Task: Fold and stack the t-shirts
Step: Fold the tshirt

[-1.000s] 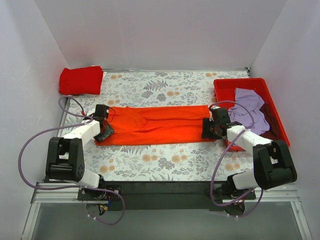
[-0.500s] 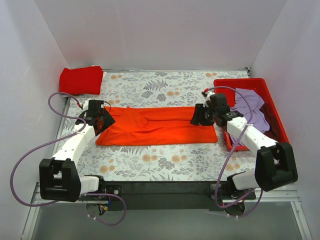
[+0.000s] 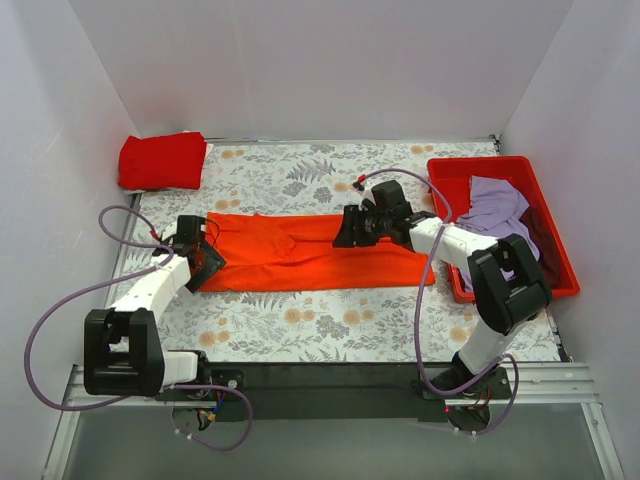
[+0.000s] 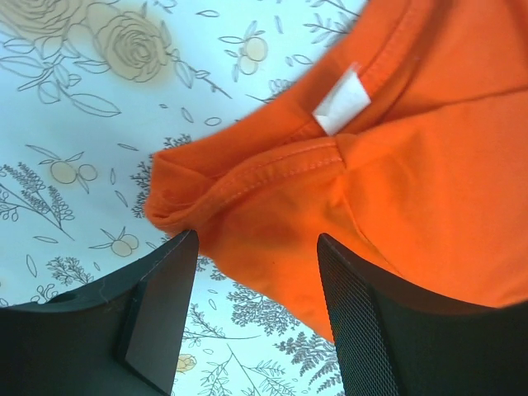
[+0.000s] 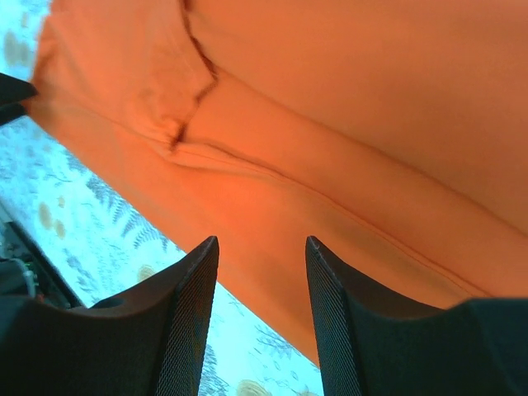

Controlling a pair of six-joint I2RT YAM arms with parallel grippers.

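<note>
We have left fingers (image 4: 157, 318) and right fingers (image 5: 183, 330) spread, empty, over the orange shirt (image 3: 310, 255); grabbing one layer only would skew our fold.

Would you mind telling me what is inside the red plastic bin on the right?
The red plastic bin holds a crumpled lavender t-shirt, with a dark maroon garment showing beside it by the right wall. Anything beneath the lavender one is covered.

Lab test booth: white panel walls (image 3: 300, 60) enclosing floral table (image 3: 300, 320).
</note>
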